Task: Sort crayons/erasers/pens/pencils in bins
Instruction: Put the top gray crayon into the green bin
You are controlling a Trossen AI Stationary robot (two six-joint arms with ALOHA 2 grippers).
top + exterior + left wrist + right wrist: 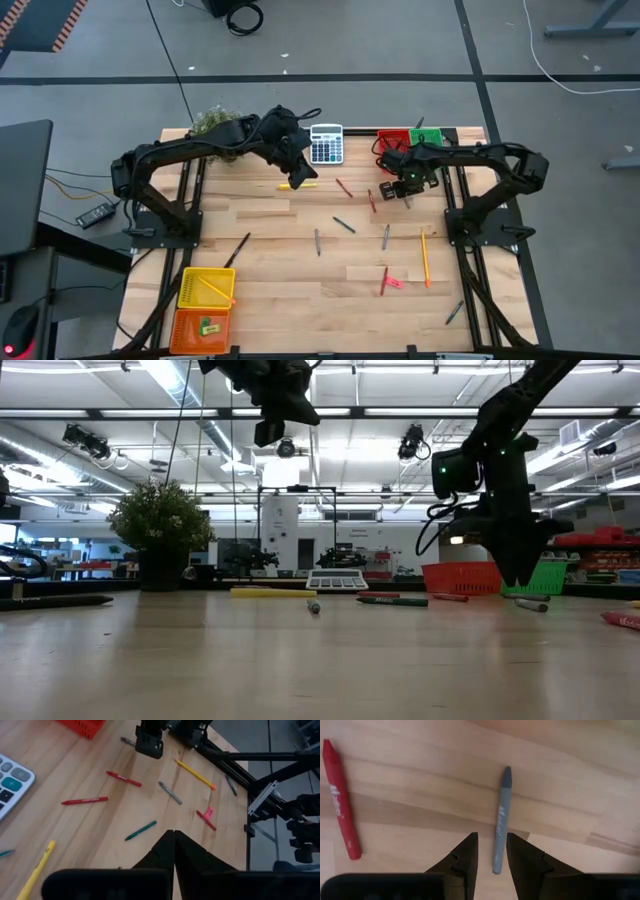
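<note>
Wood desk (270, 225): pale planks, with sticks spread all over, not yet sorted.
Right tool (487, 851): low over the desk near the far right bins, fingers a little apart, holding nothing.
Grey-green crayon (501, 819): short waxy stick, flat on the wood, one end poking into the gap between the right tool's fingers. Lined up that way so a squeeze could catch it, most likely.
Red crayon (339, 799): short red stick, flat on the desk, off to one side of the grey-green crayon, not touching it.
Left tool (173, 851): high above the desk middle by the grey calculator (326, 144), fingers pressed together, empty. Looks like waiting up there, out of the way.
Red mesh bin (392, 138) and green mesh bin (428, 136): side by side at the far edge, close to the right tool, so a short trip for a crayon.
Yellow mesh bin (189, 287) and orange mesh bin (184, 327): near left corner, a long orange pencil (215, 290) in the yellow one, a small green eraser (209, 327) in the orange one.
Yellow pen (297, 183): thick bright stick, flat under the left arm.
Pink eraser (394, 283): tiny block by the near right, touching a red stick.
Step now: go down a bit and close on the grey-green crayon.
Watch out: thin round stick could roll away from the fingers.
</note>
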